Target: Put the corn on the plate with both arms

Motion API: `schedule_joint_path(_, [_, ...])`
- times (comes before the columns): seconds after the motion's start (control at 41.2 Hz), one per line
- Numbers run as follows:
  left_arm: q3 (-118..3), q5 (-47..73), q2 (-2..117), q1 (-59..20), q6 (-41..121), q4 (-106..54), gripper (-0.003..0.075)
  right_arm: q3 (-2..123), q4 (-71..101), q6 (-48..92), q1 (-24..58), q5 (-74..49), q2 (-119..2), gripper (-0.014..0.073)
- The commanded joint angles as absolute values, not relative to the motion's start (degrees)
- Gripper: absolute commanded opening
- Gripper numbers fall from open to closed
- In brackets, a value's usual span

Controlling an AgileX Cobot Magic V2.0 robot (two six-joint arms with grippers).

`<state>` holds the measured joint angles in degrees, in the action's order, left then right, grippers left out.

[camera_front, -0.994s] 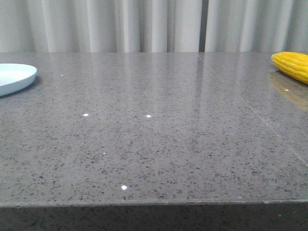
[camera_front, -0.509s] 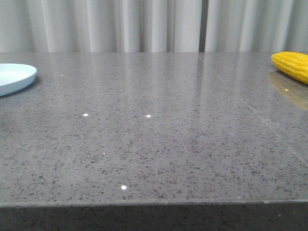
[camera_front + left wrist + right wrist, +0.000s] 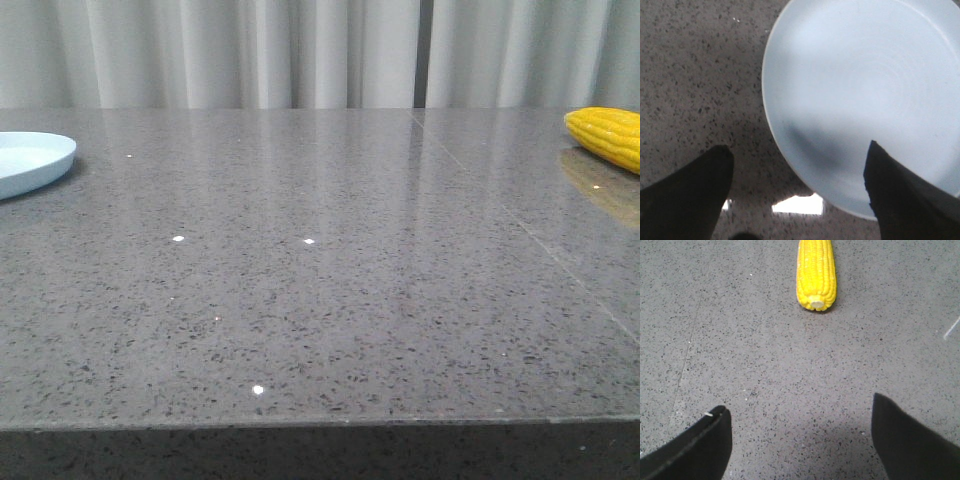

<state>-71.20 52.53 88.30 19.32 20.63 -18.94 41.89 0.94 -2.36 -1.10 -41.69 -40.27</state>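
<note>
The yellow corn (image 3: 608, 136) lies on the grey table at the far right edge of the front view, partly cut off. In the right wrist view the corn (image 3: 816, 274) lies ahead of my right gripper (image 3: 799, 407), its pale stub end towards the fingers and a clear gap between them. That gripper is open and empty. The pale blue-white plate (image 3: 28, 160) sits at the far left of the front view. In the left wrist view the plate (image 3: 865, 95) is empty. My left gripper (image 3: 799, 152) is open above the plate's near rim, one finger over the plate. Neither gripper shows in the front view.
The grey speckled table (image 3: 320, 290) runs from the plate to the corn, with a seam line (image 3: 520, 235) on its right part. White curtains (image 3: 300, 50) hang behind the far edge. The table's front edge (image 3: 320, 422) is close to the camera.
</note>
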Motion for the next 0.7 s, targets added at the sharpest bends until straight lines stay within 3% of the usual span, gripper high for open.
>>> schedule_joint_path(0.0, [-75.25,50.53,89.72,19.43,21.07,-22.08,0.0533,43.76,0.39,-1.74,-1.34,-38.34,-40.53,0.0594])
schedule_joint_path(0.291, [-79.53,50.2,96.87,19.31,21.16,-23.3,0.051,43.76,0.39,-1.74,-1.34,-38.39,-40.53,0.0594])
schedule_joint_path(0.558, [-79.77,48.52,97.46,19.31,21.16,-23.3,0.0286,43.76,0.39,-1.74,-1.34,-38.39,-40.53,0.0594])
schedule_joint_path(0.679, [-79.77,48.63,98.01,19.31,21.16,-23.3,0.0246,43.76,0.39,-1.74,-1.34,-38.39,-40.53,0.0594])
